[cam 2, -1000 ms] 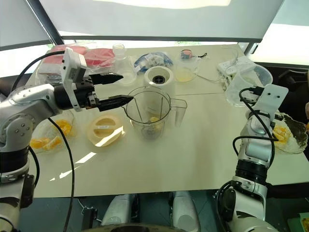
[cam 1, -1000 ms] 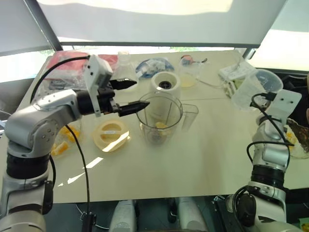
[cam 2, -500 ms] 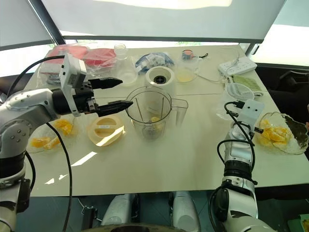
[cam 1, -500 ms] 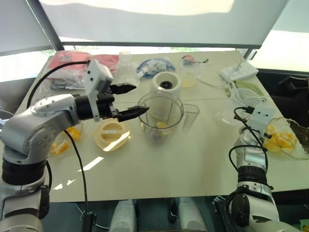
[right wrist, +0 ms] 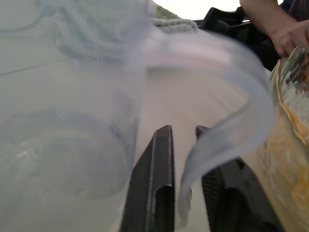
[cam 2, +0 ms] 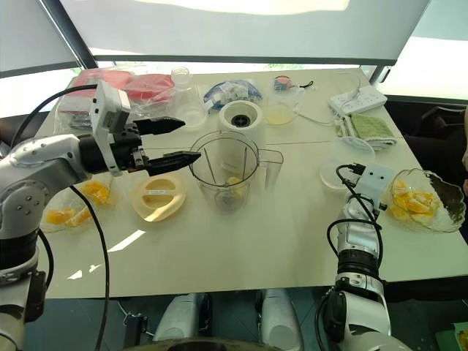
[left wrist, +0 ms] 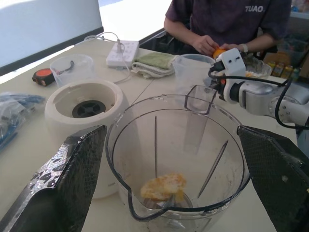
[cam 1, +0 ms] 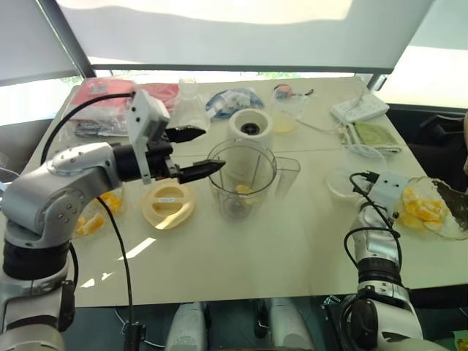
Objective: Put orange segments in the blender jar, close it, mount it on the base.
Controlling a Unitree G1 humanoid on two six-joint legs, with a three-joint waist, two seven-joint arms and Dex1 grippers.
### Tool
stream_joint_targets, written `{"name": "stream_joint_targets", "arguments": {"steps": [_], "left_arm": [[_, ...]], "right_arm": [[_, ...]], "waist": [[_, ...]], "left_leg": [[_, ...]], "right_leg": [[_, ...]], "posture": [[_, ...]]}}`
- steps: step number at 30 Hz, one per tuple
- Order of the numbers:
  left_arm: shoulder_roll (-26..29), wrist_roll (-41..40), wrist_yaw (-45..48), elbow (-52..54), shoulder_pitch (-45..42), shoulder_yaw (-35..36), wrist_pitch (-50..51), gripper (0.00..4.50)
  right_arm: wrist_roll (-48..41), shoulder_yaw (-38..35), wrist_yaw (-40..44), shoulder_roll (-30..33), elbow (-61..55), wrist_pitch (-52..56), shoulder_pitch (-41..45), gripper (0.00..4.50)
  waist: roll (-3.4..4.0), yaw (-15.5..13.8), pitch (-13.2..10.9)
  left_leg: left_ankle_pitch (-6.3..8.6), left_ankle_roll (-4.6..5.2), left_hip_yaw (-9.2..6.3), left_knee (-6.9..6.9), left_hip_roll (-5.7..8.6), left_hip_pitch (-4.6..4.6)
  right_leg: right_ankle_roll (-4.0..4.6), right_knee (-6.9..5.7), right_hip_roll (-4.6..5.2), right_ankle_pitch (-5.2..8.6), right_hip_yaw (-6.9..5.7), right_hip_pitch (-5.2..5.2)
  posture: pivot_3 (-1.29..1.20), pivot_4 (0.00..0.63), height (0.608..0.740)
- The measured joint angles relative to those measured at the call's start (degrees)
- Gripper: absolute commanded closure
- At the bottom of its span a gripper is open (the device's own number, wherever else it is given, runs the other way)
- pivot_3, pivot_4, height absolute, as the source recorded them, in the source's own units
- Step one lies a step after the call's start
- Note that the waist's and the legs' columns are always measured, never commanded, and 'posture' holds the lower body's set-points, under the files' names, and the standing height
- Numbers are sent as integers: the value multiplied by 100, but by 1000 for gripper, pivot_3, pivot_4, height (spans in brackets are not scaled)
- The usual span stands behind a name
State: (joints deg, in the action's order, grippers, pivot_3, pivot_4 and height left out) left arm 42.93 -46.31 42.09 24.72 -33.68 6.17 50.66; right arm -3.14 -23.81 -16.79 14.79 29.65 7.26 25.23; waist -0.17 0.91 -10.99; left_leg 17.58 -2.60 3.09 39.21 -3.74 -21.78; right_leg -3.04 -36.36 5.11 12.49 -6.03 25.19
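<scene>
The blender jar (cam 2: pixel 224 175) stands upright near the middle of the surface (cam 2: pixel 278 234), its handle at about 3 o'clock and one orange segment (left wrist: pixel 163 186) lying at its bottom beside the dark blade hub. The white base (cam 2: pixel 240 117) sits just behind the jar at 12 o'clock, its dark socket facing up and uncovered. The pale yellow lid (cam 2: pixel 156 196) lies flat on the surface at 9 o'clock from the jar, just beside it. The left gripper (cam 2: pixel 180 140) hovers at the jar's rim on the 9 to 10 o'clock side, level, its jaws spread wide with nothing between them; in the left wrist view the two fingers (left wrist: pixel 63 193) flank the jar's mouth. More orange segments (cam 2: pixel 69 205) lie in a clear dish at the left edge of the surface, and another pile (cam 2: pixel 413 203) fills a glass bowl (cam 2: pixel 450 212) at the right edge. The right gripper (right wrist: pixel 186 183) is low over the surface beside that bowl, next to a clear measuring cup (cam 2: pixel 344 162); its jaws stand slightly apart around the cup's handle (right wrist: pixel 227 130), and I cannot tell whether they pinch it. A person's hand (right wrist: pixel 289 36) shows beyond the bowl.
</scene>
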Motion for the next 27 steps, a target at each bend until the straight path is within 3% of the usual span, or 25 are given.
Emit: {"name": "stream_joint_targets", "arguments": {"steps": [4,20,27], "left_arm": [[-57,-56,1,-40,-98,0,-2,0],[-142,-38,45,-147,-77,-32,-43,0],[-196,59,123,-237,-76,-89,-129,0]], "right_arm": [[-11,30,29,45,-9,10,-31,84],[229,528,21,-27,-1748,730,-991,27],[280,590,100,-41,-1955,863,-1051,27]], "waist": [[-3,31,0],[-3,7,1],[-3,6,0]], "left_leg": [[1,1,4,-6,0,36],[1,2,-6,-7,-1,35],[1,2,-6,-7,-1,34]], "right_leg": [[0,2,-3,1,7,-28],[0,5,-9,2,11,-29],[0,5,-10,2,11,-29]], "posture": [[0,150,740],[0,150,740],[0,150,740]]}}
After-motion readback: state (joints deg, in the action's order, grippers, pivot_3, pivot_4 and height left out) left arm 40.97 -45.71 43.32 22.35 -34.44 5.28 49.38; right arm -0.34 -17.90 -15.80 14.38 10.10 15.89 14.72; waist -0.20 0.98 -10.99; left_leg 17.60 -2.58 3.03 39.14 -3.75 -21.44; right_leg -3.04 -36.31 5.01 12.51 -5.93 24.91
